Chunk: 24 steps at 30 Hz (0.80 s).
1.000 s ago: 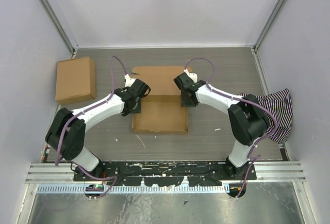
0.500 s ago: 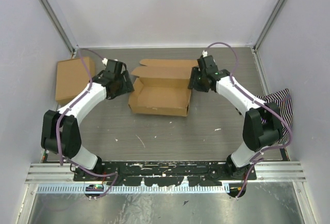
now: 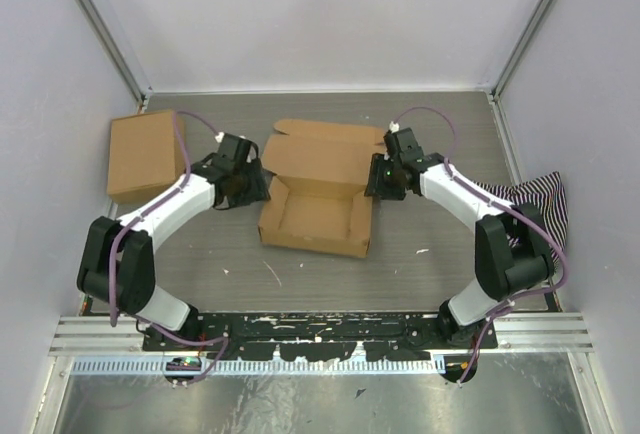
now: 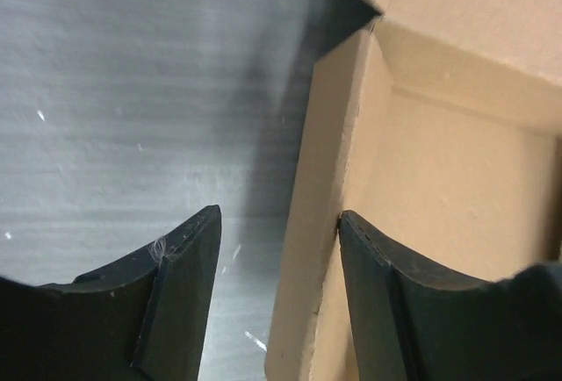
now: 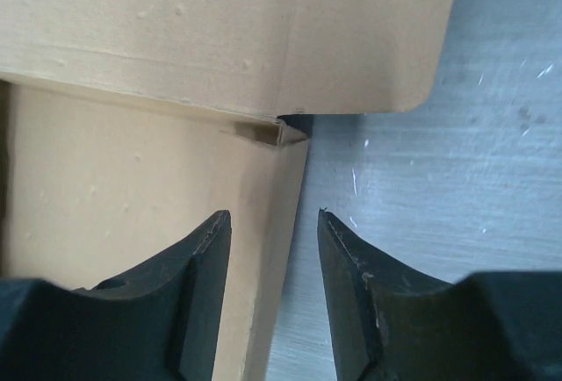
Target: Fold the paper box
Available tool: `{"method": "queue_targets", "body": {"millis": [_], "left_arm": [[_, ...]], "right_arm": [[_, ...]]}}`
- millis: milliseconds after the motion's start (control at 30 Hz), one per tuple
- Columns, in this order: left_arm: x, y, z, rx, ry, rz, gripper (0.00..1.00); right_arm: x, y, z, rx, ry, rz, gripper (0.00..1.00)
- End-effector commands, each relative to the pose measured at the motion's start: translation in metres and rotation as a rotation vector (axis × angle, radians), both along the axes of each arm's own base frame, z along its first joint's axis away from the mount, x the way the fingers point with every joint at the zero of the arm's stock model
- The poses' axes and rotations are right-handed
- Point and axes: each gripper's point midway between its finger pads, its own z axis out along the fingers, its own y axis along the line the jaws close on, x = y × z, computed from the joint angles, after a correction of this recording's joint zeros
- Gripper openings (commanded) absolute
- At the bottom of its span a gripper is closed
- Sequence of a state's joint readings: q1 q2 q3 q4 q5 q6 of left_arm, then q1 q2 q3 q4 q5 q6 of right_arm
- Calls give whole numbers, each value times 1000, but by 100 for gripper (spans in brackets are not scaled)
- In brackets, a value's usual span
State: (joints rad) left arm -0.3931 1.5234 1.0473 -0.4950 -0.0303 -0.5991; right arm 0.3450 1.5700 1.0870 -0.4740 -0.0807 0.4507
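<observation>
Grey desk (image 3: 430,229) — paper box (image 3: 318,216) nudged nearer just now; left tool (image 4: 277,214), right tool (image 5: 272,214) both spread, each straddling raised side wall — lid beyond them still open.

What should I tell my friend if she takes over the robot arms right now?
Left gripper: open, fingers straddling the left side wall of the plain brown cardboard paper box.
Right gripper: open, straddling the box's right side wall.
Box: sits between both grippers.
Done: the walls stand up, making a shallow tray.
To do: the lid panel on the far side is open; it probably needs folding over and tucking in.
</observation>
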Motion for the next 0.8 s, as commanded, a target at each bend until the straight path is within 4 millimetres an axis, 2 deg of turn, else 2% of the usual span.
{"method": "queue_targets", "body": {"millis": [0,133,233,400,533,667,767], "left_arm": [[-28,-7,-4,34,-5,-16,62],[-50,-12,-7,88,-15,-42,64],[-53,-5,-4,114,-25,-27,65],[-37,4,-2,197,-60,-4,66],[-24,1,-13,257,-27,-28,65],[-19,-5,-25,265,-9,-53,61],[-20,-9,-30,264,-3,-66,51]], "right_arm": [[-17,20,-1,-37,-31,62,49],[-34,23,-19,-120,3,76,51],[-35,16,-20,-144,2,45,52],[-32,4,-17,-205,1,-4,52],[-36,9,-25,-191,32,24,50],[-42,15,-34,-181,59,61,40],[-45,16,-42,-214,81,77,22]]}}
